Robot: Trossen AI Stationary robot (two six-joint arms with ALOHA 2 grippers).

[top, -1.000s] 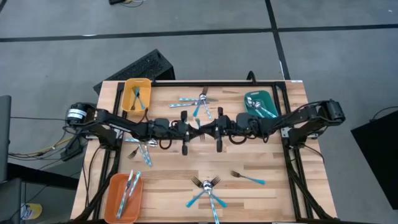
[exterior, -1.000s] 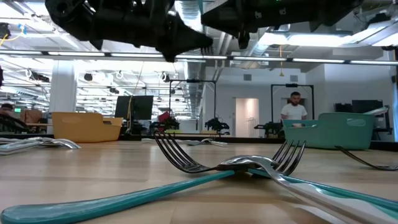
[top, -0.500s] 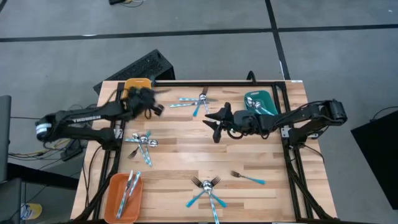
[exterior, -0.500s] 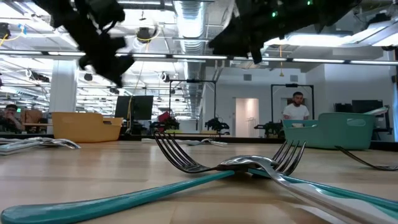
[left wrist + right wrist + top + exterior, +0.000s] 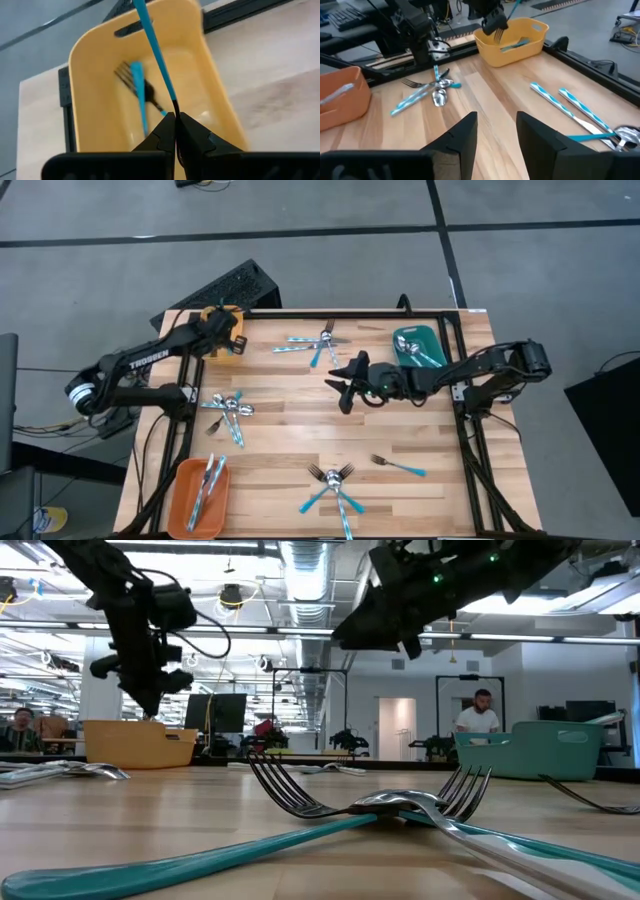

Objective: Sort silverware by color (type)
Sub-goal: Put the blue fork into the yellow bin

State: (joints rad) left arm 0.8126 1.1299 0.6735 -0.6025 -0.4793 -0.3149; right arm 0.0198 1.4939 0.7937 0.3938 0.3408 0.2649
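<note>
The left gripper [image 5: 176, 131] pinches a fork [image 5: 154, 52] upright over the yellow tray [image 5: 213, 350], its tines pointing down below the fingers; one fork [image 5: 139, 95] lies inside. The teal tray [image 5: 417, 345] holds spoons [image 5: 428, 358], hard to count. The right gripper [image 5: 496, 131] hovers spread mid-table.

The yellow tray [image 5: 221, 330] sits at the table's [image 5: 290, 425] far left corner, a fork [image 5: 140, 92] in it. The teal tray [image 5: 418, 346] is at the far right, the orange tray [image 5: 196, 498] at the near left (cutlery in both). Loose cutlery lies in four spots: far middle [image 5: 318, 343], left [image 5: 229, 411], near middle [image 5: 334, 483], and a single fork [image 5: 399, 466] just right of that.
</note>
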